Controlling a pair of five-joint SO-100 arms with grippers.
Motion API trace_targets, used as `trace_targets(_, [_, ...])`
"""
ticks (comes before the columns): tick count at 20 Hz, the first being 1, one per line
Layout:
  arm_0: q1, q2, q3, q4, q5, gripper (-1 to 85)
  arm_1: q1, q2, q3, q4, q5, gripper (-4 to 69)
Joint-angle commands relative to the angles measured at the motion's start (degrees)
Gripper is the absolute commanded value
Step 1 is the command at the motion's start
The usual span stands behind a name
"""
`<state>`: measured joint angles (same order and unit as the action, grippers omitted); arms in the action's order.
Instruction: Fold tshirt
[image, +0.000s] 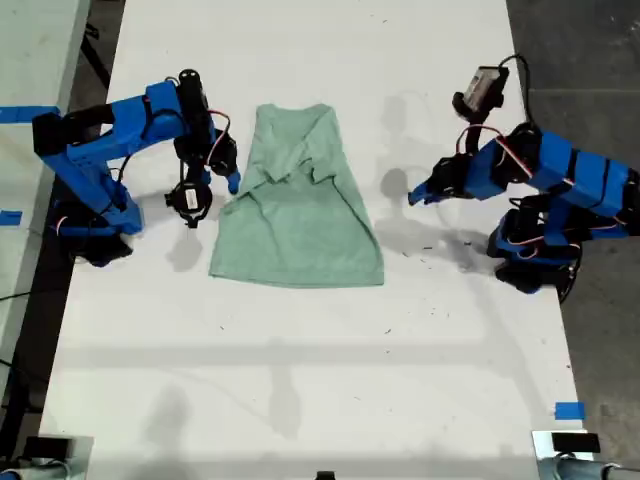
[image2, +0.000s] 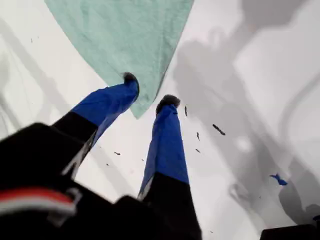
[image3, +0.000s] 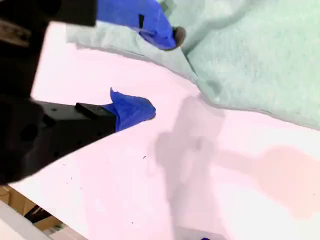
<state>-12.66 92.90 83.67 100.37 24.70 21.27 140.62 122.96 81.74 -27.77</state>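
Bright overhead light throws soft grey shadows on the white table (image: 300, 380); wrist views blur close up.

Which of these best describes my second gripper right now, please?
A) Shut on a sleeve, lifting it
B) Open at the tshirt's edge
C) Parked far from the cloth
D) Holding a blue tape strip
B: my second gripper stands open, one finger over the tshirt edge, the other over bare table.
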Motion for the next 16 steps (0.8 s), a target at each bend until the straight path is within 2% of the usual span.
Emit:
trace_targets(1, [5.8,8.17,6.06,-2.81,-4.92,17.9,-2.9,-2.81,-3.87,-2.9,-1.14,7.8])
trace_targets(4, [8.79,11.95,8.7,-3.08,-8.44,23.1,-6.33,-10.28,-8.53,-3.87,-2.72,25.6])
trace_targets(10, [9.84,10.02,10.28,-5.36,-9.23,25.3,-9.67,-21.18,-7.21,-11.43,-6.77,28.0])
trace_targets(16, [9.84,10.99,12.39,-6.5,-9.05,24.2,-12.3,-41.13,-7.56,-22.06,-4.57,25.6])
